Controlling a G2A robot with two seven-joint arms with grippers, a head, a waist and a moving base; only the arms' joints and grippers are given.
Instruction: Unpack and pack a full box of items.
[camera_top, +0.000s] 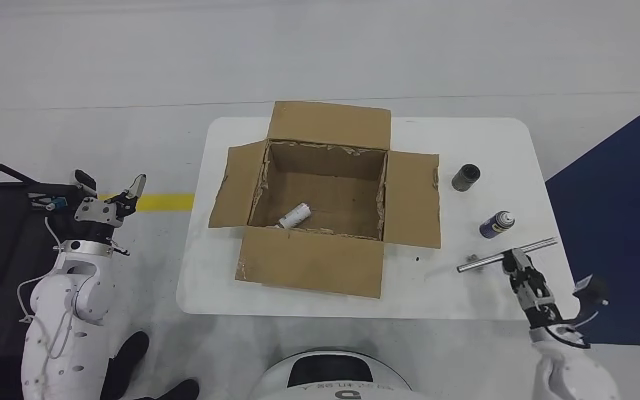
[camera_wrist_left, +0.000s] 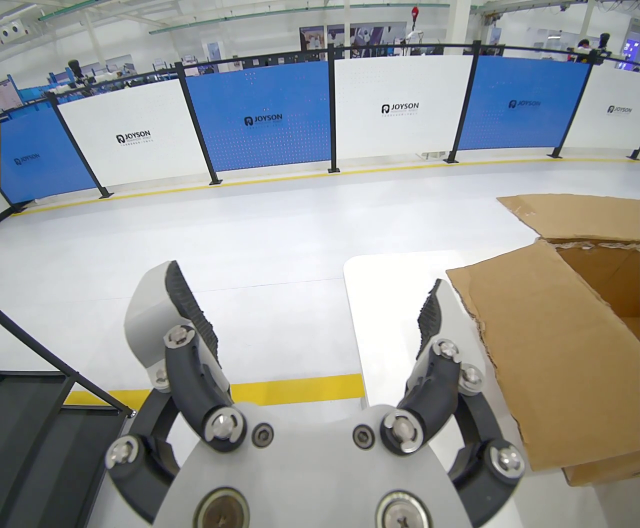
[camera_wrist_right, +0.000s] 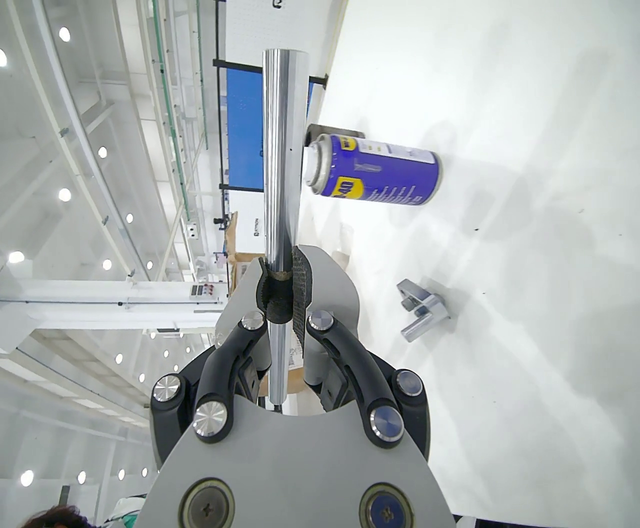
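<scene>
Top view: an open cardboard box (camera_top: 310, 262) is seen at the middle of the white counter (camera_top: 470, 290), with all four flaps folded outward. A small white cylinder (camera_top: 294, 215) is laid on its side on the bottom of the box, near the front wall. To the right of the box, a dark cylindrical container (camera_top: 465, 177) and a blue spray can (camera_top: 495, 224) are stood upright, apart from each other. The right tool (camera_wrist_right: 282, 280) is clamped on a chrome rod (camera_wrist_right: 280, 150), which is held level over the counter's right part, just in front of the can. A small metal bracket (camera_wrist_right: 422, 310) is laid on the counter nearby. The left tool (camera_wrist_left: 305, 305) is held spread wide and empty, off the counter's left edge, over the floor (camera_wrist_left: 250, 240).
</scene>
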